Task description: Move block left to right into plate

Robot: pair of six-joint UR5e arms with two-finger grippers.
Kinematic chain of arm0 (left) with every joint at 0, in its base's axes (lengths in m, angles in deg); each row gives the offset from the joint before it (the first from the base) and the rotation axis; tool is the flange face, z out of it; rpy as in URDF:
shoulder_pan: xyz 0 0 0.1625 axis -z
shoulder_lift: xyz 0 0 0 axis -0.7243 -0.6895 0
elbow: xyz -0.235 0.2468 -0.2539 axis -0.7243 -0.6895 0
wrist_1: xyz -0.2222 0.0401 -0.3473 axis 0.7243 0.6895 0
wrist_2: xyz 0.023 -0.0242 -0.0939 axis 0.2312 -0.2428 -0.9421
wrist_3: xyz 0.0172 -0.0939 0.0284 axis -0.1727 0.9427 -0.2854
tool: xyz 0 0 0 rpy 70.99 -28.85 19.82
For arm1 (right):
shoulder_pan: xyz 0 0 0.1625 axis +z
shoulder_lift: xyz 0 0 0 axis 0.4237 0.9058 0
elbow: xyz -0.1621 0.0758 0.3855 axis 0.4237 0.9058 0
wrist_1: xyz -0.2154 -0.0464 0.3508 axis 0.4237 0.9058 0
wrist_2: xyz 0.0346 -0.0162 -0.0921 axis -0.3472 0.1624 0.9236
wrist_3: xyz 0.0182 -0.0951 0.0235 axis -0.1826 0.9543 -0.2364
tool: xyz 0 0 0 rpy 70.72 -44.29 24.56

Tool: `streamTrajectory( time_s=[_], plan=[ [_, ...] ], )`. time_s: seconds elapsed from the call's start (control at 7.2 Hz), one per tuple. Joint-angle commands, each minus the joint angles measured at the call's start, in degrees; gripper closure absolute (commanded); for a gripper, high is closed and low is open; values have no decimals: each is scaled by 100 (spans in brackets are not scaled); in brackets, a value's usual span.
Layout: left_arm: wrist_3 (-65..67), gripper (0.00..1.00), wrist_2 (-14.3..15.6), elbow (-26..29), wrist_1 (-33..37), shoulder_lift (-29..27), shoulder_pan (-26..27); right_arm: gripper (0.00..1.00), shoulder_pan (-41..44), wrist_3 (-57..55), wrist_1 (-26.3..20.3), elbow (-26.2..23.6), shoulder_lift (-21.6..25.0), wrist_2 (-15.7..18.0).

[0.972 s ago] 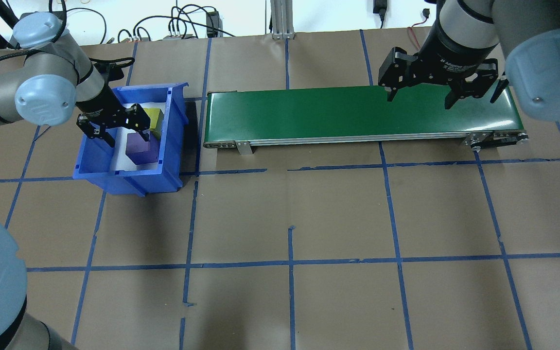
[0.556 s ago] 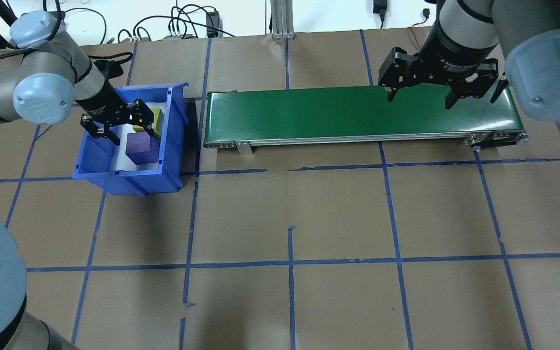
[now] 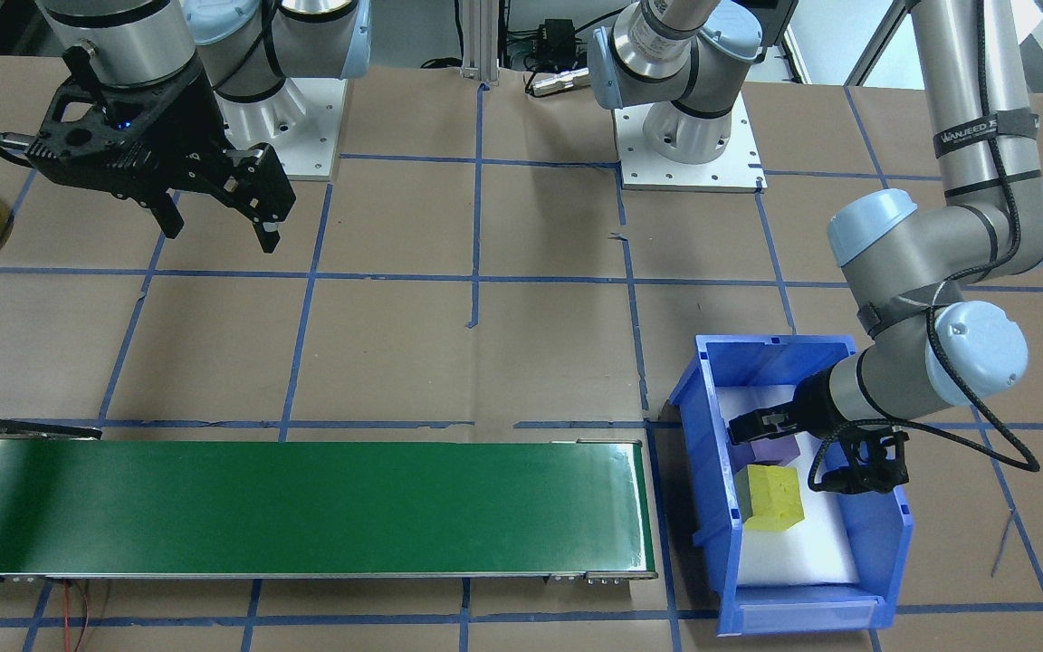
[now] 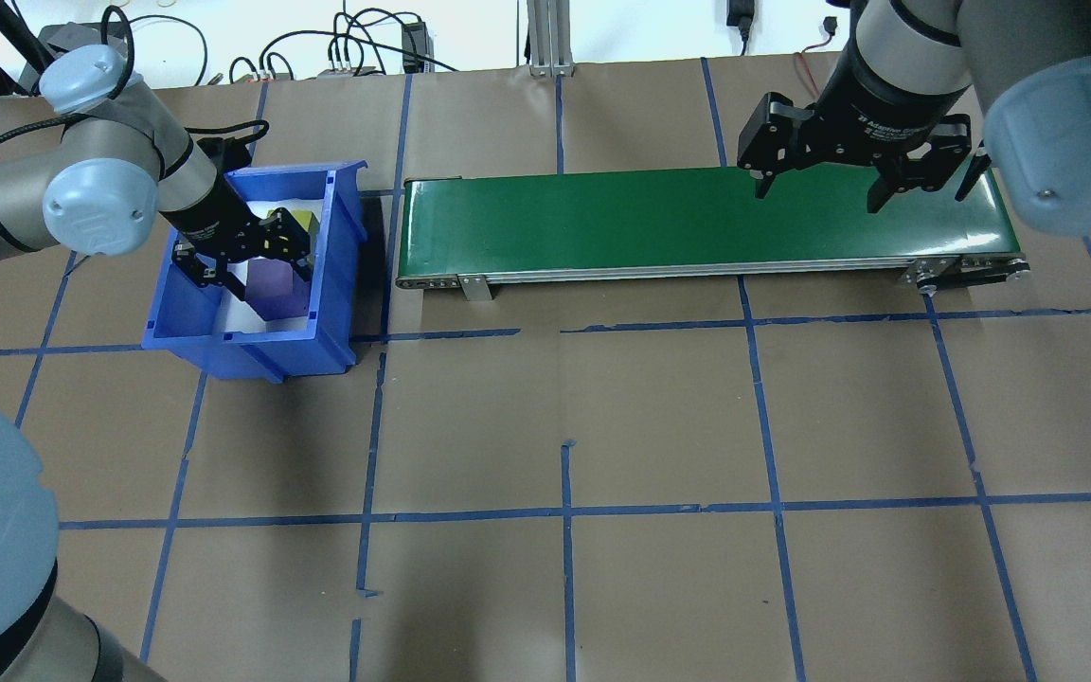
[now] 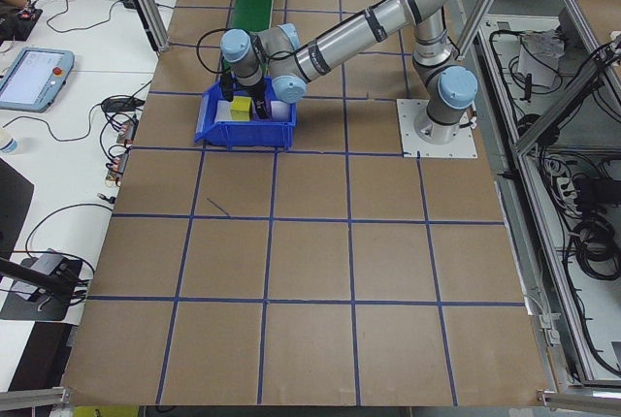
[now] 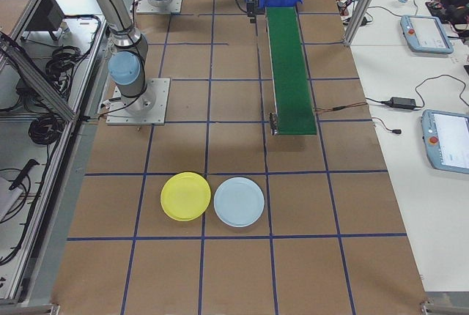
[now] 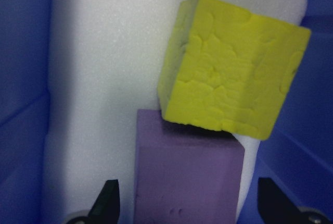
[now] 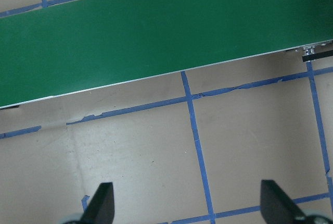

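The surface (image 4: 602, 417) is brown paper gridded with blue tape, with a green belt (image 4: 697, 223) running across its far side and a blue bin (image 4: 252, 346) at the belt's left end. In the last second our left claw (image 4: 252, 270) has swung from above the yellow block (image 3: 770, 496) toward the purple block (image 4: 277, 289) and dropped lower into the bin. Its fingers (image 7: 106, 203) are spread and now stand on either side of the purple block, one at each flank, not yet touching as far as we can tell. In the wrist view the yellow block sits flat beside the purple block's far edge, against the bin wall.

We read this as the end of the approach: the left claw has chosen the purple block and the next step is to press together on it. The yellow block may slip or tumble when the purple one is lifted.

Our right claw (image 4: 815, 189) has not moved in that second. It hangs spread and holding nothing over the paper beside the belt, we judge waiting for a block to arrive. The plate (image 6: 185, 196) lies well away from the bin, past the belt's right end, just beside a pale blue plate (image 6: 239, 202). Both blocks sit in the bin, so we judge the transfer has barely begun.
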Motion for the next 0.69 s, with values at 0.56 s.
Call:
streamTrajectory(
  time_s=[0.56],
  plan=[
    [-328,88,546,213,528,830,-9,0,-10,0,17,0,0,-30]
  ],
)
